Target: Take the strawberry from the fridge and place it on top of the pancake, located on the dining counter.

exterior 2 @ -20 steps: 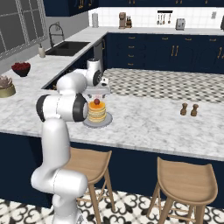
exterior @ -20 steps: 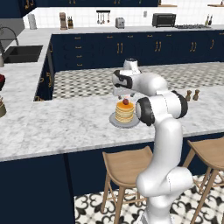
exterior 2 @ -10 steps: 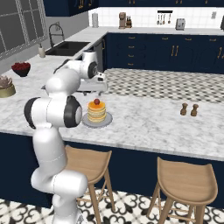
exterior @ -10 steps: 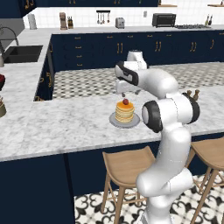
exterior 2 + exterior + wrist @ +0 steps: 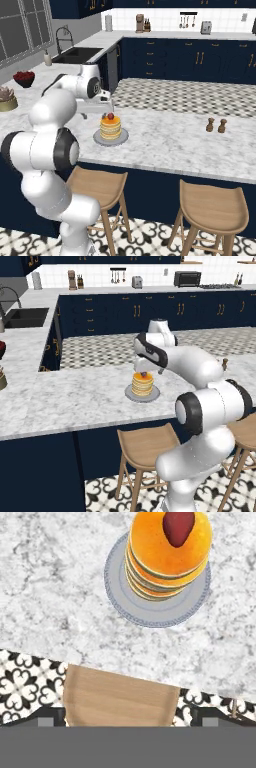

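You have the dining counter (image 5: pixel 75 396), a long marble top on a navy base, running across both base views, and everything below is placed against the pancake (image 5: pixel 110 128) that stands on it. The arm bends over the counter from the stool side, its elbow swung wide beyond the pancake. Below the counter edge nearest the base you see wooden stools (image 5: pixel 212 207), one tucked just beside the pancake's stretch of counter (image 5: pixel 120 699). The grey plate (image 5: pixel 150 612) lies flat on the marble with the golden stack centred on it. The gripper (image 5: pixel 106 103) hangs above the pancake on its near side, apart from it, touching nothing; its jaws stand spread wide with nothing between them. In the hand view you look down past the stack, with the pancake near the top of the frame and the plate rim showing below it and at its sides. Well off to one side of the pancake stand two small brown shakers (image 5: pixel 216 125). The strawberry (image 5: pixel 178 527) lies on top of the pancake, roughly at the middle of the uppermost layer, free of the fingers.
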